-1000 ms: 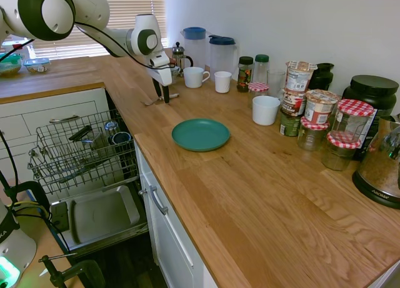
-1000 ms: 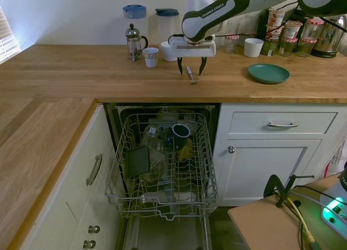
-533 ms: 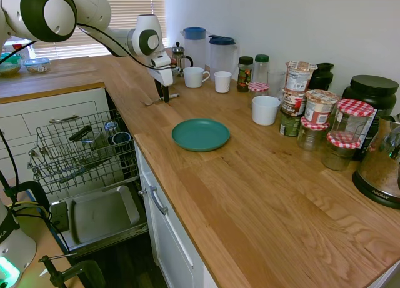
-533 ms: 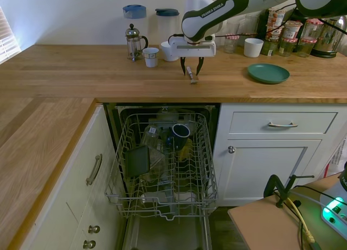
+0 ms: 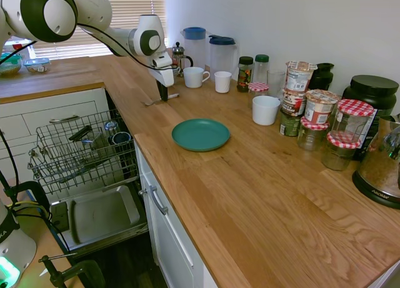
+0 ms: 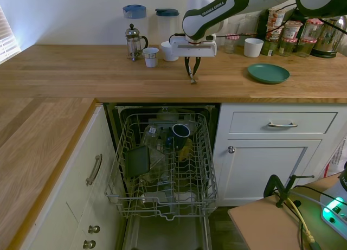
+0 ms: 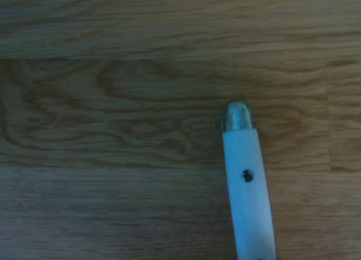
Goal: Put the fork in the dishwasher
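Observation:
The fork [image 5: 150,102] lies on the wooden counter near its front edge, silver tines pointing toward the dishwasher side. My gripper [image 5: 164,97] stands straight down over it, and the fingers are closed around the pale handle [image 6: 192,79]. In the wrist view the whitish handle [image 7: 247,181] shows close up over wood grain. The dishwasher stands open below the counter, with its grey wire rack [image 6: 162,158] pulled out and holding a mug and several other items. In the first exterior view its rack [image 5: 81,152] sits above the steel-lined door [image 5: 100,216].
A teal plate [image 5: 200,134] lies on the counter beside the fork. White mugs [image 5: 195,77], a French press [image 6: 133,42] and two jugs [image 6: 134,14] stand behind the gripper. Several jars crowd the back right [image 5: 319,113]. White drawers [image 6: 282,122] flank the dishwasher.
The fingers, wide apart around the fork a second ago, have come together on its handle. The arm has hardly moved and the fork still rests on the counter.

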Controlling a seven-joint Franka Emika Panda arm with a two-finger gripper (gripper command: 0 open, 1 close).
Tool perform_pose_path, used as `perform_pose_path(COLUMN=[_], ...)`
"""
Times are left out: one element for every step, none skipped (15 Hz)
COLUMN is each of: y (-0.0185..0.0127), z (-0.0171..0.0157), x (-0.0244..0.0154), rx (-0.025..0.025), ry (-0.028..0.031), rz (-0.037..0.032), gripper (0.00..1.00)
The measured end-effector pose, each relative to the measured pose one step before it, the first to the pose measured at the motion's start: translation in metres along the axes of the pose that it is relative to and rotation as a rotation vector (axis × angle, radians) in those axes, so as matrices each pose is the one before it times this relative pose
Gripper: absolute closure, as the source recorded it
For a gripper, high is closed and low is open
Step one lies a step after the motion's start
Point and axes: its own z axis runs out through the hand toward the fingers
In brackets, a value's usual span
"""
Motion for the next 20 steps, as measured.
perform_pose_path(y=[-0.00010,-0.00014,0.00017,0.00012,0.00031,0.00075,0.00129,0.00210,0.00340,0.00469,0.00579,0.00667,0.00658,0.00665,0.00729,0.00856,0.01011,0.01124,0.01088,0.01145], z=[-0.00035,-0.00047,-0.00034,-0.00072,-0.00127,-0.00357,-0.00770,-0.01133,-0.01289,-0.01335,-0.01178,-0.00949,-0.00693,-0.00501,-0.00340,-0.00236,-0.00273,-0.00168,-0.00089,0.00031], x=[0.00047,0.00110,0.00192,0.00262,0.00237,0.00147,0.00009,-0.00128,-0.00253,-0.00366,-0.00525,-0.00733,-0.00811,-0.00985,-0.01201,-0.01352,-0.01617,-0.01753,-0.01655,-0.01613], rx=[0.00259,0.00396,0.00326,0.00644,0.00709,0.00557,0.00714,0.00878,0.00826,0.00573,0.00292,0.00156,-0.00063,-0.00187,-0.00477,-0.00831,-0.00770,0.00150,0.01034,0.01096], ry=[-0.00754,-0.00757,-0.01000,-0.00753,-0.00198,0.00061,0.00175,0.00221,0.00207,0.00099,-0.00587,-0.01263,-0.01332,-0.01747,-0.01628,-0.00997,-0.01223,-0.01358,-0.01645,-0.01540], rz=[0.00365,-0.00066,-0.00181,0.00123,0.00125,0.00140,0.00025,-0.00136,-0.00060,-0.00176,-0.00148,-0.00089,-0.00228,-0.00308,-0.00775,-0.01352,-0.01404,-0.01491,-0.01011,-0.00735], gripper=[1.00,1.00,1.00,1.00,1.00,1.00,1.00,1.00,1.00,1.00,1.00,1.00,1.00,1.00,1.00,1.00,1.00,1.00,1.00,1.00])
